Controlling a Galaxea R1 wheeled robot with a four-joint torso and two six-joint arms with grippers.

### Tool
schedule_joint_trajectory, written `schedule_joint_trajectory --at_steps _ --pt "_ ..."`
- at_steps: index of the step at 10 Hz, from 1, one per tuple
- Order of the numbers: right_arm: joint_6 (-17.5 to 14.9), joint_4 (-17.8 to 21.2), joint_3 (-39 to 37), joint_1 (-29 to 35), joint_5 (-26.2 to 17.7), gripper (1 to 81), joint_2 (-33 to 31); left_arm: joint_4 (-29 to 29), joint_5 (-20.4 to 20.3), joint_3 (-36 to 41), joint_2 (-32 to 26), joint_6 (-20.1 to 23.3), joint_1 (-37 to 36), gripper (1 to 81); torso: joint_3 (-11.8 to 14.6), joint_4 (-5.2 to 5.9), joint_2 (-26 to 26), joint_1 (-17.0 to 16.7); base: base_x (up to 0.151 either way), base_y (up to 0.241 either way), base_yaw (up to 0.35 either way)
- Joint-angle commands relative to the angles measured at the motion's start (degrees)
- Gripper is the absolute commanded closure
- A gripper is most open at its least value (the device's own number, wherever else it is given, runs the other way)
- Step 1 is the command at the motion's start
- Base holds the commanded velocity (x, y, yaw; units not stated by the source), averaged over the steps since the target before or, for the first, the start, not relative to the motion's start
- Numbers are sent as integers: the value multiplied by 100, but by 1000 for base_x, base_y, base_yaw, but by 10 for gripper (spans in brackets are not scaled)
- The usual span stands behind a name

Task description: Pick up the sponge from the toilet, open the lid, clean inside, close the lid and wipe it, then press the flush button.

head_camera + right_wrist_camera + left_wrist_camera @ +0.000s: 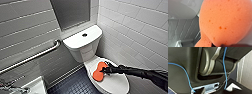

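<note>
Head view: pinches the soft orange sponge [98,74] into an hourglass in the right gripper [105,70], pressed on the closed oval lid of the glossy white toilet [115,84]. Left wrist: matte dark housing [180,58], thin blue cable [185,73]. Right wrist: porous, pitted orange foam.

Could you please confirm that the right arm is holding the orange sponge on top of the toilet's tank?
Not quite. The right gripper is holding the sponge on the closed lid, not on top of the tank. The head view shows this: the tank, with the flush button on it, stands behind, apart from the sponge.
</note>
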Motion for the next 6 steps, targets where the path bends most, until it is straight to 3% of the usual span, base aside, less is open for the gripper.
schedule_joint_trajectory --at_steps 1,6 --pt "15 -53 -1081 993 201 811 880 -19 497 73 1 11 199 10 0 0 0 0 0 0 0" --pt "7 -53 -2305 915 367 811 1804 -29 497 64 1 11 225 10 -2 0 0 0 0 0 0"
